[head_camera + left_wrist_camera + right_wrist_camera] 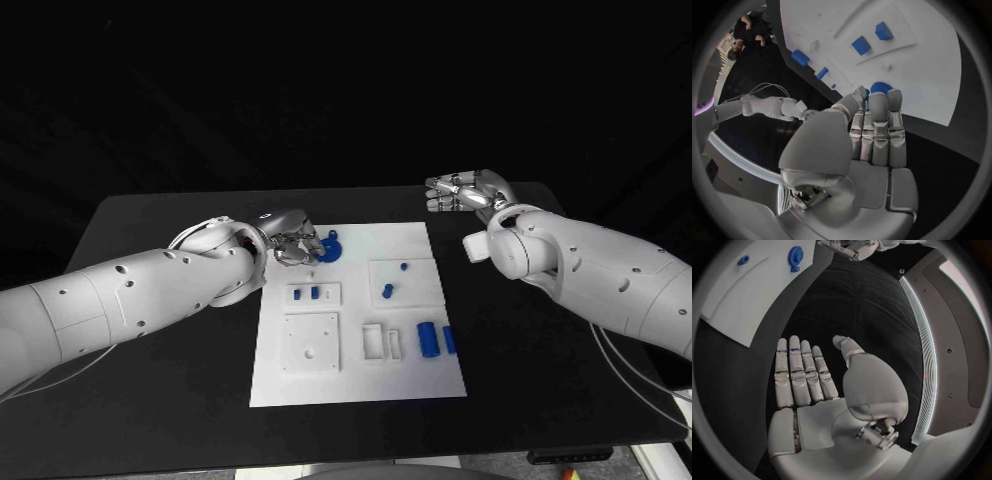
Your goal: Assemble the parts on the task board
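The white task board (361,340) lies in the middle of the black surface (159,300), and on it I count seven blue parts: a round gear-like one (332,247) at the board's 11 o'clock corner, two small pegs (306,294) side by side at 9 o'clock, two pegs (388,291) just right of centre, and two longer pieces (436,338) standing together at 4 o'clock. The left hand (293,243) has its fingertips (878,102) down on the gear-like part, though whether it actually grips it I cannot tell. The right hand (464,190) hovers off the board at 1 o'clock, fingers straight and apart from the thumb, holding nothing.
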Motion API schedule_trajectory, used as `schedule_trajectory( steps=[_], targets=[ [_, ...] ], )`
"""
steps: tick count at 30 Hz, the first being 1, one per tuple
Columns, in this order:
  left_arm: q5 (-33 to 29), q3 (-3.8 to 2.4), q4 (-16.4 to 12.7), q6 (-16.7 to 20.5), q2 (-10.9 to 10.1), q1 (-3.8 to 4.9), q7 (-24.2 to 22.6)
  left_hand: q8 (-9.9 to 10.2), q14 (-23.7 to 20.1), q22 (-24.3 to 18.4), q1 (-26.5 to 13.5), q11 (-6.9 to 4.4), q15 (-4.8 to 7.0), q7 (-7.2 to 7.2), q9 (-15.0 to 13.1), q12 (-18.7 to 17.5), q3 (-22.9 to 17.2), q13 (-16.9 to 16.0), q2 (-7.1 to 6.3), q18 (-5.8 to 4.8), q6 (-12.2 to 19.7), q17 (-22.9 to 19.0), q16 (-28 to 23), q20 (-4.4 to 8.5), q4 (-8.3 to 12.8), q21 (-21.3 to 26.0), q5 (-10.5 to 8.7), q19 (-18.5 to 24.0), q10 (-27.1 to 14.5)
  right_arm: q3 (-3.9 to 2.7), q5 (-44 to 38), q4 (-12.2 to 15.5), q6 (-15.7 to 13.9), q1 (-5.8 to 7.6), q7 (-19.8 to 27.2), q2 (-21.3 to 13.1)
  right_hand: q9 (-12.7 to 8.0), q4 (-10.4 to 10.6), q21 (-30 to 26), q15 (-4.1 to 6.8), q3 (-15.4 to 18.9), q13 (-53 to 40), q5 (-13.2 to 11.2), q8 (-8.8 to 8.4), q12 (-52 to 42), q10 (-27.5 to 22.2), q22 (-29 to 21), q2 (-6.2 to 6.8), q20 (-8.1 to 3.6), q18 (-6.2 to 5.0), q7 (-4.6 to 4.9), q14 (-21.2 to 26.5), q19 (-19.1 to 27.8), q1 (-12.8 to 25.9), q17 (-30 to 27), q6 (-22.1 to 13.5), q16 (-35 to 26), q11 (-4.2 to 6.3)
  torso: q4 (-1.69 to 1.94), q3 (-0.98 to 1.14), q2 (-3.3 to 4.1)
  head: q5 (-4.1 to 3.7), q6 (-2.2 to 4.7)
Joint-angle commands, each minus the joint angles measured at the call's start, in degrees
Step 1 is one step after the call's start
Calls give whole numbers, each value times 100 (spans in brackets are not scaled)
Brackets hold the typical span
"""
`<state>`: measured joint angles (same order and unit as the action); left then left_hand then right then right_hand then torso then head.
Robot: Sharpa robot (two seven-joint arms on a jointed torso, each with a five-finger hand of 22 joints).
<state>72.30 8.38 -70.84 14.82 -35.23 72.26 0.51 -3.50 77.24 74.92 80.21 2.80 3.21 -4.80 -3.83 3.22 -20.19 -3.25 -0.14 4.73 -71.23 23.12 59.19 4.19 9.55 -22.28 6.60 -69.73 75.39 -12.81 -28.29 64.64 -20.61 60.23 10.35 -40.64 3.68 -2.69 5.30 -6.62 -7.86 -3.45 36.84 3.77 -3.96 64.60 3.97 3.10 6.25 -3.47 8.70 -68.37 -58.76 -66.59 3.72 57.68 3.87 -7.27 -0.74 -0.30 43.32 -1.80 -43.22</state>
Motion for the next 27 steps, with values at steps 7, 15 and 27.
schedule_trajectory(
  steps=[7, 15, 27],
  targets=[
    [299, 9, 46, -181, -14, 0, -26, -16, 22, 127, 65, -139, 3, 2, -3, 14, -36, -20, 33, 50, -33, 16, -12, 13, -13, -29, 7, 14, 256, -3, -2, 9, 77, -2, 65, 17, -2, -4, -16, 11, -21, 7, 24, -20, 18, -32, -9, -11, 15, -70, 17, 38, 36, 52, -8, -26, -28, -10, -12, -5, 11, 51, 9],
    [590, 87, 204, -169, 57, -67, -70, -16, 25, 125, 77, -137, 3, 1, -3, 15, -38, -20, 33, 53, -33, 20, -13, 15, -14, -38, 8, 21, 254, -3, -1, 0, 83, -2, 68, 29, -2, -4, -16, 11, -21, 7, 24, -20, 18, -32, -9, -11, 15, -70, 17, 38, 36, 52, -8, -26, -28, -10, -17, 0, 9, 56, 1],
    [649, 106, 242, -297, 44, -104, -44, -16, 27, 125, 85, -137, 2, 2, -3, 15, -47, -20, 31, 57, -32, 25, -20, 13, -22, -60, 15, 27, 255, -3, 5, 0, 85, -3, 69, 21, -2, -4, -16, 11, -21, 7, 24, -20, 18, -32, -9, -11, 15, -70, 17, 38, 36, 52, -8, -26, -28, -10, -12, 5, 4, 46, -21]
  ],
)
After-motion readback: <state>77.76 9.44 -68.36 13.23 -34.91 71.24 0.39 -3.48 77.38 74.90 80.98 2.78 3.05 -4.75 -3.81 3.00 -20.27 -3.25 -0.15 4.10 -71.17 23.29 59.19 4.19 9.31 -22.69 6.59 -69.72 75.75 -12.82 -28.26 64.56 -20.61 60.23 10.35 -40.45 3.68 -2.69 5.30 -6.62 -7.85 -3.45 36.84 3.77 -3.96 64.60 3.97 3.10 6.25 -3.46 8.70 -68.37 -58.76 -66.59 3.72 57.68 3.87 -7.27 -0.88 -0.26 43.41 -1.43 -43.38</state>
